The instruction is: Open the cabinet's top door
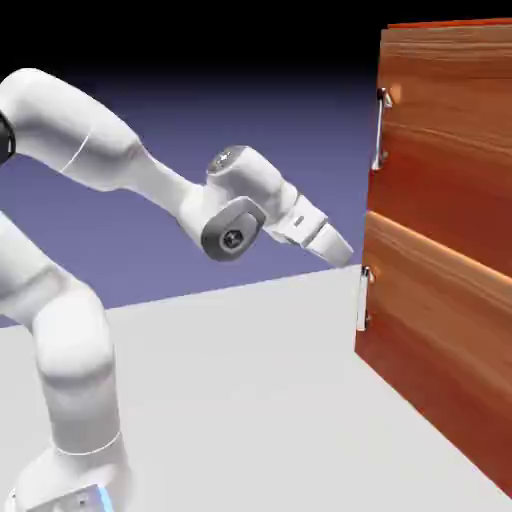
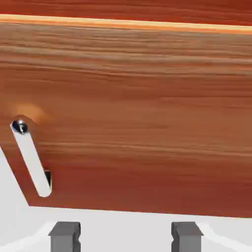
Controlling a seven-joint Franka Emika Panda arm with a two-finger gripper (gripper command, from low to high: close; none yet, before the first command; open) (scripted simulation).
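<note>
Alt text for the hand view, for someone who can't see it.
Open gripper at the bottom edge, nothing between its tips. Beyond it, the cabinet's lower door fills most of the view, its silver handle at left; a strip of the top door shows above.

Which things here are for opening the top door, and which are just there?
For the job:
- gripper, open
- top door
- its silver handle
- cabinet

Just there:
- lower door
- lower door's handle
- pale floor or table surface
</note>
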